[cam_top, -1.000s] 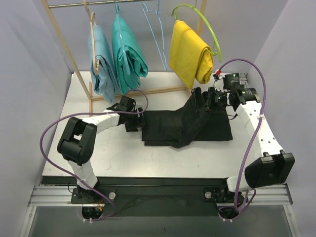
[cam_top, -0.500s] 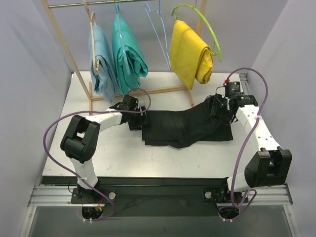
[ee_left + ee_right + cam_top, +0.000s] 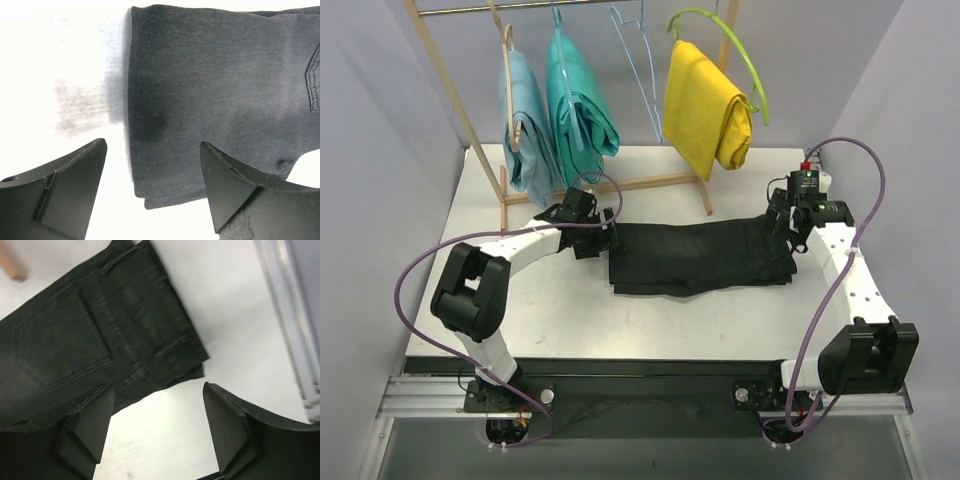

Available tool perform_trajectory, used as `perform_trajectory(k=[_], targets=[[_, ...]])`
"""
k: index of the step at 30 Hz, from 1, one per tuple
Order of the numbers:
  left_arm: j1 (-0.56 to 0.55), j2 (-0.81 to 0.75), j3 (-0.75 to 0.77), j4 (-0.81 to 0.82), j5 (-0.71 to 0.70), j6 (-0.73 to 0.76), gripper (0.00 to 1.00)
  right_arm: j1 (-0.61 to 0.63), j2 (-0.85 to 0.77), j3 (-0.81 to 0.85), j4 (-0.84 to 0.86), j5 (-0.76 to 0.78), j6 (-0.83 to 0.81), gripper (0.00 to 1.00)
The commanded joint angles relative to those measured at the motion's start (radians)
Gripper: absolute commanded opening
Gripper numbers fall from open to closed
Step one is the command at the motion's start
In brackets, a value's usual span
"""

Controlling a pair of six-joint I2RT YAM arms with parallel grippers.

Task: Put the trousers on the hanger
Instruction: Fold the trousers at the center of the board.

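Since a second ago, the bunched-up far end of the trousers (image 3: 700,255) has come down, and your right hand (image 3: 782,222) has drawn back toward the right edge of the counter (image 3: 650,320). The trousers now lie flat on that counter as a long folded black strip running left to right between the two hands. Behind them stands the wooden rack (image 3: 445,90), where the hanger (image 3: 638,70) hangs from the rail between the teal garment (image 3: 578,100) and the yellow garment (image 3: 705,105), well apart from the trousers. Your right hand sits over the waistband end, fingers apart, gripping nothing. Your left hand (image 3: 152,150) hovers at the leg-cuff end, also spread wide, with the cloth edge between its fingers.
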Motion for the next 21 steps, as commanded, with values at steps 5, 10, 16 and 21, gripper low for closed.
perform_trajectory(k=[5, 10, 16, 21], targets=[[0.002, -0.068, -0.031, 0.005, -0.043, 0.037, 0.86, -0.042, 0.167, -0.142, 0.095, -0.315, 0.042, 0.71], [0.002, -0.145, -0.108, 0.054, -0.047, 0.060, 0.86, -0.144, 0.338, -0.159, 0.116, -0.403, 0.089, 0.70], [0.002, -0.232, -0.177, 0.061, -0.124, 0.064, 0.87, -0.181, 0.325, -0.164, 0.113, -0.470, 0.099, 0.69], [0.000, -0.391, -0.238, 0.060, -0.292, 0.083, 0.87, -0.178, 0.086, -0.118, 0.052, -0.454, 0.092, 0.69]])
